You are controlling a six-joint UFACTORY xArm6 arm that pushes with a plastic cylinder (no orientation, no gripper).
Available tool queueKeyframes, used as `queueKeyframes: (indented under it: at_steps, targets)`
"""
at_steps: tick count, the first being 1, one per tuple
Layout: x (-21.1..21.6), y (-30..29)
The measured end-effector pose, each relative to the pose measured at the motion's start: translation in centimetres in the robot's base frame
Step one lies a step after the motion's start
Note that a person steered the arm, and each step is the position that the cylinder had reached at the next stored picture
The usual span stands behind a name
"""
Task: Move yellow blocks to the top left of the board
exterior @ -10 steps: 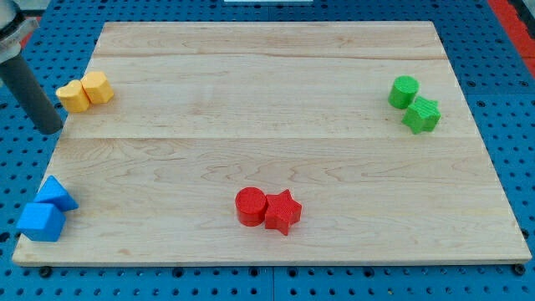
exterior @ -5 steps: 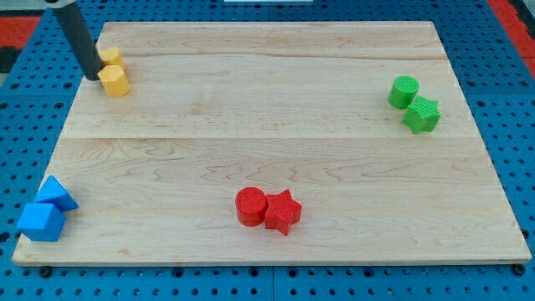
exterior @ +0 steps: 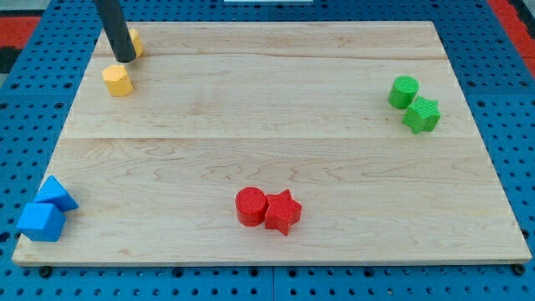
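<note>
Comparing w/ half a sec ago, camera view only: my tip (exterior: pixel 125 59) has slid up-right toward the board (exterior: pixel 267 167) top-left corner. No pincer on this rig, just the rod, so no open/shut to report. One yellow block (exterior: pixel 135 42) sits touching the rod's right side, part hidden; the other yellow block (exterior: pixel 118 80) got left just below my tip. Pair's split, so I reckon the lower one needs another nudge up.

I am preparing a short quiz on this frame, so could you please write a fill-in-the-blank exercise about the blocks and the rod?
1. My tip rests against a ____ block near the board's top left.
2. The red cylinder touches a red ____.
3. Two blue blocks sit at the view's bottom ____.
4. The green cylinder is beside a ____ star.

Missing words: yellow; star; left; green
</note>
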State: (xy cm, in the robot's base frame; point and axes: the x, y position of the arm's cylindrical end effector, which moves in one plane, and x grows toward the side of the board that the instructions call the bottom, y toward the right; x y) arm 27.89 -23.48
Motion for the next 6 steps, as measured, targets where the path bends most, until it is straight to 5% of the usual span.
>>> queueKeyframes:
  at_steps: [3, 4, 5, 6]
  targets:
    - [-5.3, -0.8]
    - [-4.1, 1.1]
    - [0.7, 7.0]
    - [8.2, 6.8]
